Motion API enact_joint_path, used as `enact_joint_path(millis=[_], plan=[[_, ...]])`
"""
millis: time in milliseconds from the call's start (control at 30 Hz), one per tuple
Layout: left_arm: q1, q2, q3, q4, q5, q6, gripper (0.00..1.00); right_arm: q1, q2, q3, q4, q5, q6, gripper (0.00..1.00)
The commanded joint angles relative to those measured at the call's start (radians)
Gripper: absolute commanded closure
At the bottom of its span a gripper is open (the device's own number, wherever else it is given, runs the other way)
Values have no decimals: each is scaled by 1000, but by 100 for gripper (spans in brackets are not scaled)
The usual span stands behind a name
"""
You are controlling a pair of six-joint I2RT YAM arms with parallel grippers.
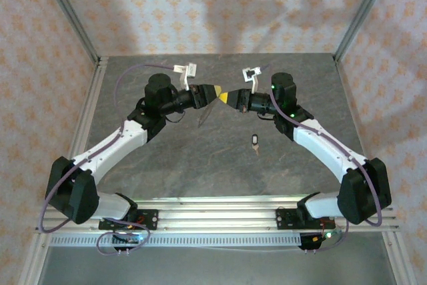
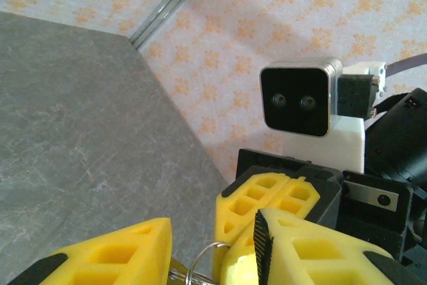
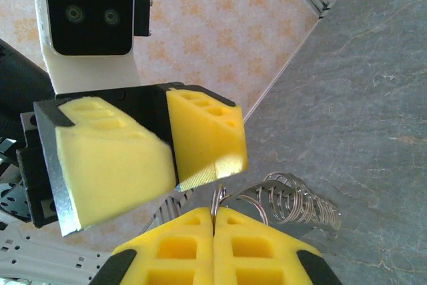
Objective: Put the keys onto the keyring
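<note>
Legible markings: we read none. No text, label, brand, number or sign can be made out on any surface in the three views.
</note>
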Motion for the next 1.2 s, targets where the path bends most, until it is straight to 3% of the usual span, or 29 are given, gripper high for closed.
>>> enact_joint_path(millis=[0, 500, 667, 967, 1167], plan=[[-11, 11, -5, 62, 42, 2, 62, -12, -31, -6, 89, -28, 13, 100], [-43, 30, 17, 57, 115, 38, 71, -41, -29, -21, 155, -60, 59, 100], [-57, 42, 38, 41, 129, 55, 79, -42, -29, -22, 157, -68, 62, 100], [-67, 24, 38, 76, 132, 36, 87, -45, -22, -24, 131, -71, 43, 100], [-67, -16, 29, 43, 69, 51, 84, -71, -30, -47, 170, -81, 72, 100]])
